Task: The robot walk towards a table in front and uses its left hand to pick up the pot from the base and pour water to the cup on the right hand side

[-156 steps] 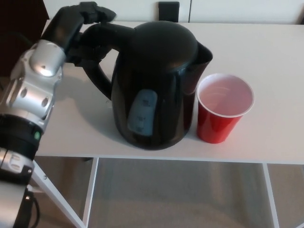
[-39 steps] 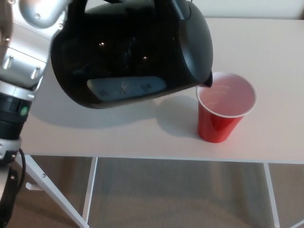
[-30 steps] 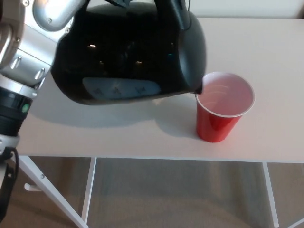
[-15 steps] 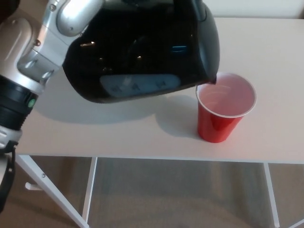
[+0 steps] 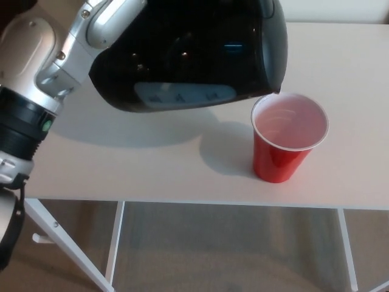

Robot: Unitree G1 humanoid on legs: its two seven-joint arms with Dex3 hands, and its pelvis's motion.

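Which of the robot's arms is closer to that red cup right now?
Left. The left arm comes in from the upper left, carrying the tilted black kettle whose spout hangs by the red cup rim. The right arm is not in view.

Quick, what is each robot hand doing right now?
Left robot hand: gripping the handle of the kettle and tilting it to pour into the red cup.
Right robot hand: not in view.

just a plain white table (image 5: 152,164) on white metal legs (image 5: 115,243) over beige carpet (image 5: 225,249), soft even lighting
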